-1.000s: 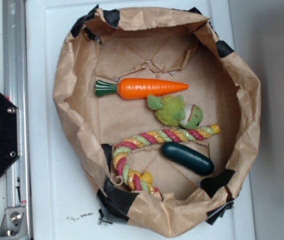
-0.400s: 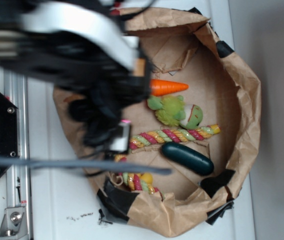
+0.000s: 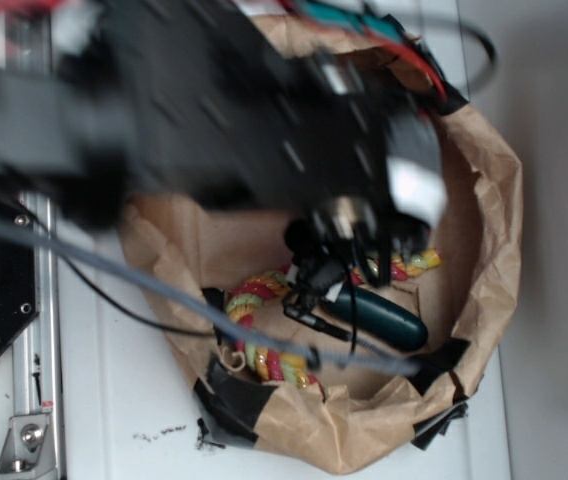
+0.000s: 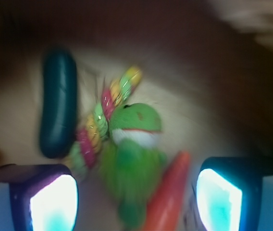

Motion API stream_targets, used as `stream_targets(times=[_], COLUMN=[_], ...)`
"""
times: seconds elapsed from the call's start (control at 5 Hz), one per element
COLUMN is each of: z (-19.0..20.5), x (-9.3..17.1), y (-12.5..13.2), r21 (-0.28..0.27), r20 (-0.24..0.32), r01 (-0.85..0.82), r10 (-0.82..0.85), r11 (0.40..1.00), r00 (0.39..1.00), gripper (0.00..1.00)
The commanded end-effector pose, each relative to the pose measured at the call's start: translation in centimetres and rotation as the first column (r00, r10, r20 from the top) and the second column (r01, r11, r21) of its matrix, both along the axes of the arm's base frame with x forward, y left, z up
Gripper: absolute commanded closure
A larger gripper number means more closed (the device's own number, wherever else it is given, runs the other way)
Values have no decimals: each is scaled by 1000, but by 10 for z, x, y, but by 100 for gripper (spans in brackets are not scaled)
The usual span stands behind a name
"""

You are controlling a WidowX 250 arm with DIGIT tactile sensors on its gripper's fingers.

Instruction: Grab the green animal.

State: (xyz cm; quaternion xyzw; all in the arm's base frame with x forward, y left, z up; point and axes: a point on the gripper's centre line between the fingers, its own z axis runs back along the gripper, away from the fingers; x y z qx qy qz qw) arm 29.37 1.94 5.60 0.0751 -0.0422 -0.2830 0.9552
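Observation:
In the wrist view the green animal point(image 4: 129, 159), a fuzzy lime-green plush with a white, red-marked end, lies between and beyond my gripper's point(image 4: 135, 199) two fingers, blurred. The jaws stand wide open and empty. The orange carrot point(image 4: 167, 197) lies beside the plush on its right, the braided rope point(image 4: 98, 120) on its left. In the exterior view my blurred arm point(image 3: 264, 130) covers the plush and the carrot; the gripper point(image 3: 349, 235) hangs over the middle of the paper bowl.
A crumpled brown paper bowl point(image 3: 484, 220) with black tape holds everything. A dark green oblong vegetable point(image 3: 389, 318) lies at the lower right, on the left in the wrist view point(image 4: 58, 101). The rope point(image 3: 254, 340) curls to the lower left. A cable point(image 3: 164, 290) crosses the bowl.
My arm has swung in from the left and now hangs over the bowl's middle, hiding the plush and carrot in the exterior view. The objects have not moved.

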Motion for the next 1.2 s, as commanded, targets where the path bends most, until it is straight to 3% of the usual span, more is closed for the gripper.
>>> stream_targets(times=[0.0, 0.2, 0.4, 0.6, 0.8, 1.0], z=[-38, -30, -2, 48, 97, 140], x=[0, 3, 7, 9, 7, -5], y=[-12, 1, 7, 8, -1, -3], r21=[-26, -43, -45, 27, 116, 5], r20=[-63, -45, 5, 69, 95, 130], r01=[294, 255, 183, 3, -122, -364], r10=[-295, -257, -183, -5, 111, 361], r11=[955, 966, 982, 1000, 986, 931], r00=[953, 965, 983, 998, 989, 924], gripper=[0, 100, 100, 100, 100, 100])
